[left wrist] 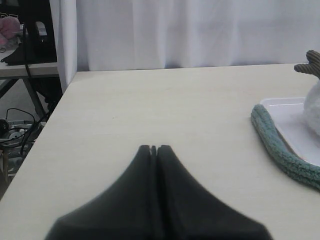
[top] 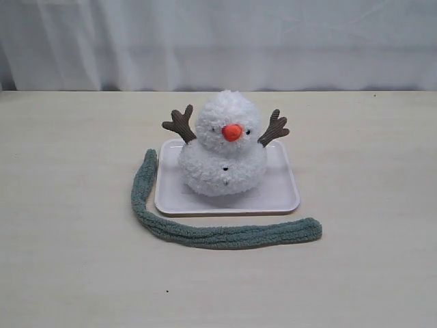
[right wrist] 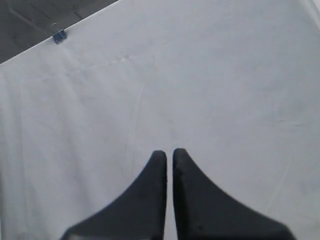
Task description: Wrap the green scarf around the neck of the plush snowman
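- two claws, the left claw (left wrist: pixel 154 148) and the right claw (right wrist: pixel 170 152), are each seen only by their own wrist camera; the exterior view has neither.
- the left wrist view cuts the snowman (left wrist: pixel 312 107) off at its edge. only one twig arm and a patch of white fluff show, with a corner of the tray (left wrist: pixel 280 106) and one end of the scarf (left wrist: pixel 274 141).
- the right wrist view shows only white cloth (right wrist: pixel 225 75) and a small blue clip (right wrist: pixel 59 35).
- the exterior view gives the whole: the snowman sits upright on the tray, and the scarf is not yet round its neck. the scarf lies on the tabletop (top: pixel 68 273), curling close along the tray's left side and front edge in that view.
- left claw: pressed together, holding nothing, over bare tabletop, with the scarf end well apart from it.
- right claw: tips pressed together but for a thin slit, empty. where the scarf lies from it cannot be told.
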